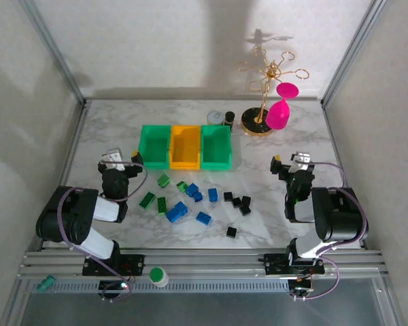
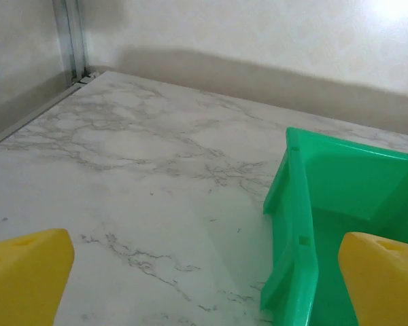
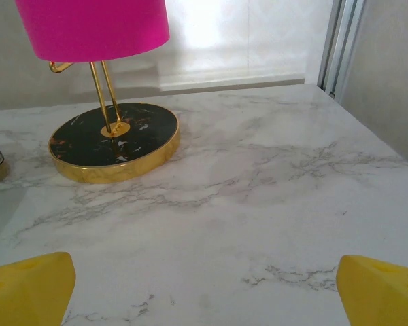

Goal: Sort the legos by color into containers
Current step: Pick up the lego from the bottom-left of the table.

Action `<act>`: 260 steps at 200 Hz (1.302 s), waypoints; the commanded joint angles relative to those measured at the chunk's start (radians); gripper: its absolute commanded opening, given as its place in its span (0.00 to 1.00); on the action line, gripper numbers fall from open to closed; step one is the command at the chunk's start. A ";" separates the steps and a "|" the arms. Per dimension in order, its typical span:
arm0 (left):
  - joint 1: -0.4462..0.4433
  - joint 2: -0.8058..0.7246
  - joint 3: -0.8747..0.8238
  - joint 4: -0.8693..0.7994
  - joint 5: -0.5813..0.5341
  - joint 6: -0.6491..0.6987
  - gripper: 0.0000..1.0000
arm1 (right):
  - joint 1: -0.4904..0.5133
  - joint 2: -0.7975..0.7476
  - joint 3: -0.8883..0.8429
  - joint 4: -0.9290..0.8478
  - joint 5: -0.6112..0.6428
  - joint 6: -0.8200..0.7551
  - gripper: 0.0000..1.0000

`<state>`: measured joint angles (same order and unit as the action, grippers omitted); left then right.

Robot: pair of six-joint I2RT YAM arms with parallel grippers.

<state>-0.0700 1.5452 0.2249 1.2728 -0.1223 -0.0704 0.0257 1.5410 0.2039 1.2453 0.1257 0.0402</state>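
The small hard plastic bricks are scattered on the glossy, grey-veined white marble tabletop (image 1: pixel 272 217) just in front of the bins. The green bricks (image 1: pixel 147 199) are found to the left, the blue bricks (image 1: pixel 177 212) in the middle and the blocky black bricks (image 1: pixel 236 202) to the right. Behind them, three smooth open-topped rectangular plastic bins are lined up side by side: a green bin (image 1: pixel 155 146), a yellow-orange bin (image 1: pixel 185 146) and a second green bin (image 1: pixel 216 146). The left gripper (image 2: pixel 205 282) is held above the marble with its yellow wedge-shaped fingers (image 2: pixel 27 272) spread wide apart and nothing between them, beside a corner of the first green bin. The right gripper (image 3: pixel 204 285) is likewise spread wide and unloaded. Ahead of it stands a round, gold-rimmed black marbled base (image 3: pixel 114 141) with a thin gold stem, and a pink cup (image 3: pixel 92 27) is seen above it.
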 commanded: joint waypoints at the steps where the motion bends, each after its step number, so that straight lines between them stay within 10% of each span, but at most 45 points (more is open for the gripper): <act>1: 0.008 -0.010 0.015 -0.011 0.016 0.014 0.99 | -0.003 0.002 0.017 0.034 -0.014 -0.010 0.99; 198: 0.004 -0.016 0.008 0.000 -0.003 0.016 0.99 | -0.003 -0.013 0.011 0.033 -0.021 -0.012 0.99; 260: -0.025 -0.260 0.051 -0.287 -0.058 -0.006 0.99 | -0.004 -0.235 0.043 -0.194 0.070 0.022 0.99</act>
<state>-0.0902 1.3788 0.2485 1.1114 -0.1513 -0.0635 0.0257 1.3949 0.2050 1.1698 0.1379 0.0414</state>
